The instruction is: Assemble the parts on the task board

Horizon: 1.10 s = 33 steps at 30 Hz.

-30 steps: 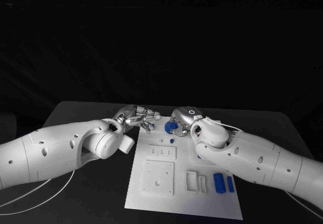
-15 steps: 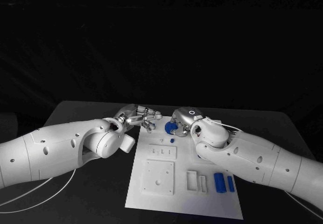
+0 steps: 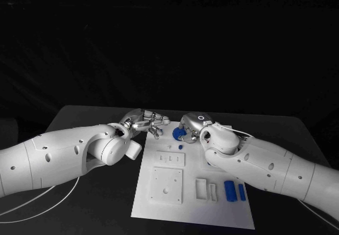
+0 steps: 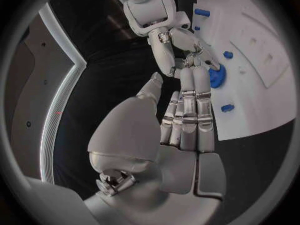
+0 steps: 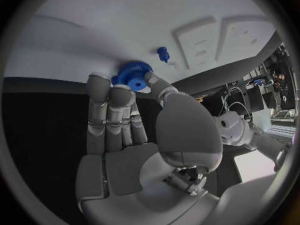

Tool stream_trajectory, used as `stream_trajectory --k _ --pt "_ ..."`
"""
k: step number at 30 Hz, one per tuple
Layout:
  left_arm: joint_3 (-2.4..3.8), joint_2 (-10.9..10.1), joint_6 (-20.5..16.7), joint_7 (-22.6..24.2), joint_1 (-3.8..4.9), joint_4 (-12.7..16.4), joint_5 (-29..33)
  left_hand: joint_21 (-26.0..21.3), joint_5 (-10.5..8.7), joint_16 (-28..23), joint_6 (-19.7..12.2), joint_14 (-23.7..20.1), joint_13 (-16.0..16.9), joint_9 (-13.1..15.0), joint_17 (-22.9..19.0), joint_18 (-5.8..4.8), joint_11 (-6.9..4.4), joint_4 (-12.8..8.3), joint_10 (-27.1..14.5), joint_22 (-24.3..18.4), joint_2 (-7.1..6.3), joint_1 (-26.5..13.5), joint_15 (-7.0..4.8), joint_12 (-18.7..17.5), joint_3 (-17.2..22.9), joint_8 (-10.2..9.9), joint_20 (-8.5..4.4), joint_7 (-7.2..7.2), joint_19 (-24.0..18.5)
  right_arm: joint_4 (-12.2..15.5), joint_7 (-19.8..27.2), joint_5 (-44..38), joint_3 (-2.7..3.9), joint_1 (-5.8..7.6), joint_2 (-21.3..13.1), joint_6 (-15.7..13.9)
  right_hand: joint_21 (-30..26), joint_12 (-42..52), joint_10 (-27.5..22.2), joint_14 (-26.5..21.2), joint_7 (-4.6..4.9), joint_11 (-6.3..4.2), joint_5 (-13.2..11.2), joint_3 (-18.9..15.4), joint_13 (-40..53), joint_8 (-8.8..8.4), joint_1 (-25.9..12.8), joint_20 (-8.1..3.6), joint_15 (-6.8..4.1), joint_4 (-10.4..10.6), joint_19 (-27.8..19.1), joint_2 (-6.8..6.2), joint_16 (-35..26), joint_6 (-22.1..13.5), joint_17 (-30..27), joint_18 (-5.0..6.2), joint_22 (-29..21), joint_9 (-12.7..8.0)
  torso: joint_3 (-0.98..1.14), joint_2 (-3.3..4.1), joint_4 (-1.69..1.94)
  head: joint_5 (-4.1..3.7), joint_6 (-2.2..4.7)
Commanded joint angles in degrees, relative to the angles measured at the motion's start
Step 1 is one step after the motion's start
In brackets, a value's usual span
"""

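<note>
The white task board (image 3: 190, 210) lies in the middle of the black table. At its far end my right hand (image 3: 192, 125) pinches a blue gear (image 3: 178, 132) between thumb and fingertips, low over the board (image 5: 125, 25); the right wrist view shows the gear (image 5: 132, 81) in that grip. A small blue peg (image 3: 181, 146) stands just nearer on the board. My left hand (image 3: 145, 122) hovers at the board's far left corner, fingers straight (image 4: 187, 120), holding nothing, its tips close to the gear (image 4: 217, 76). Two blue cylinders (image 3: 230, 190) lie at the near right.
Raised white plates sit on the board: a small one (image 3: 170, 159), a larger square one (image 3: 167, 186) and two narrow slotted blocks (image 3: 201, 189). A white cable (image 3: 42, 196) loops over the table at the near left.
My left hand has not moved. The right hand and the gear stay where they were.
</note>
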Motion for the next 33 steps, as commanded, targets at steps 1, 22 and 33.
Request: stream_trajectory --k 1,22,33 --pt "0.05 0.2 0.3 0.5 0.03 0.1 -0.2 0.4 -0.06 0.0 -0.2 0.3 0.1 0.0 0.1 0.84 0.02 -0.2 0.0 -0.1 0.06 0.1 0.0 -0.2 -0.3 0.0 -0.06 0.16 -0.3 -0.2 0.3 -0.2 -0.19 -0.22 0.0 1.3 -0.3 -0.3 -0.5 0.0 -0.09 0.12 -0.4 -0.2 -0.1 0.12 -0.3 -0.12 0.04 0.5 2.7 -0.57 -0.4 -0.7 0.1 1.13 -0.1 -0.1 -0.04 0.0 0.0 0.0 -0.06" --pt "0.05 0.1 0.2 0.4 0.03 0.0 -0.2 0.7 -0.08 0.0 -0.3 0.3 0.1 0.0 0.1 0.88 0.08 -0.2 -0.1 -0.5 0.02 0.1 0.05 -0.2 -0.2 0.0 -0.01 0.24 -0.4 -0.6 0.6 2.4 -0.23 -0.23 0.1 0.5 -0.1 -0.4 -0.9 0.1 0.96 0.94 -4.1 -0.8 -0.9 0.13 -6.7 0.36 0.48 6.9 2.8 -1.58 -0.3 -6.2 0.7 2.0 -0.3 -0.3 0.0 0.02 0.0 0.12 -0.02" --pt "0.05 0.1 -0.2 0.4 0.03 0.0 -0.2 0.7 -0.03 0.0 -0.4 0.3 0.1 0.0 0.1 0.9 0.16 -0.1 -0.2 -0.7 -0.12 0.0 0.11 -0.2 -0.2 0.0 0.04 0.36 -0.4 -0.3 0.8 4.7 -0.23 -0.24 -0.4 2.2 0.0 0.0 -0.8 0.1 0.68 0.78 -4.1 -0.1 -0.7 0.14 -7.2 0.3 0.39 6.9 2.7 -1.3 -0.4 -4.9 0.8 1.97 -0.5 -0.3 0.02 -0.01 -0.07 0.16 -0.22"
